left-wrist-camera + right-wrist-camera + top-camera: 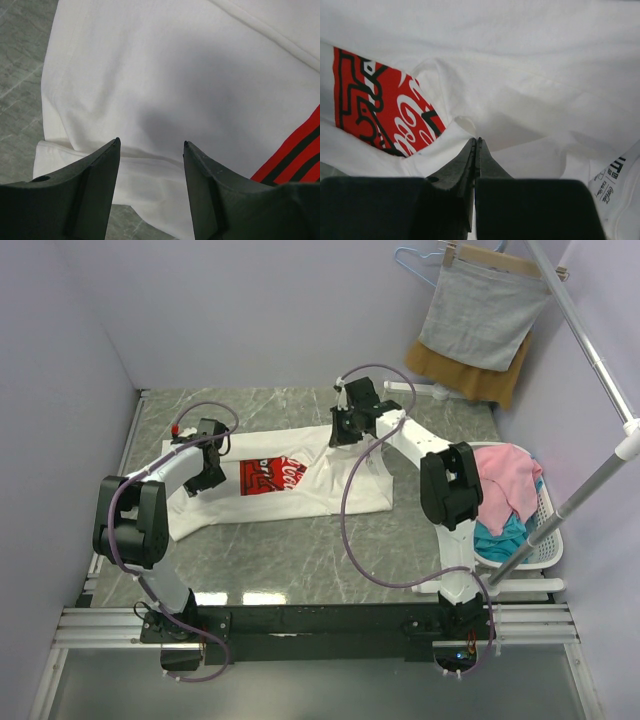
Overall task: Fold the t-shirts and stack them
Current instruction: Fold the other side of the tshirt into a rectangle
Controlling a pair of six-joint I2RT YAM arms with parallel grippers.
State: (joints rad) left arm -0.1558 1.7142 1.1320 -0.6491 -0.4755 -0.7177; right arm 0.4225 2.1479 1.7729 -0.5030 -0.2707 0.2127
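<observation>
In the top view, the t-shirt (290,480) is lying flat on the grey marble table (300,550), close to the middle, with its red print (272,476) facing up. The left gripper (210,480) is hovering over the shirt's 9 o'clock end. The right gripper (340,435) is reaching down onto the shirt's edge at about 1 o'clock from the print. At 3 o'clock of the table a white laundry basket (545,530) is holding a pink cloth (505,485) and something blue under it. At 1 o'clock, against the wall, a grey cloth (480,315) is hanging on a hanger, and a mustard-brown cloth (470,375) is hanging below it.

In the left wrist view, the left gripper (151,145) is standing with its two fingers apart, and white cloth and, below it, some of the grey table are showing in the gap between them. The t-shirt (175,75) is filling most of the picture. A corner of the red print (295,160) is showing at 4 o'clock and a strip of the table (20,60) at 9 o'clock.

In the right wrist view, the right gripper (476,142) is pressing its fingers tightly together, and it is pinching a small raised fold of the t-shirt (520,75) at the tips. Wrinkles are running out from that fold. The red print (375,105) with white script is lying at 9 o'clock, and a printed label (612,175) is showing at 4 o'clock.
</observation>
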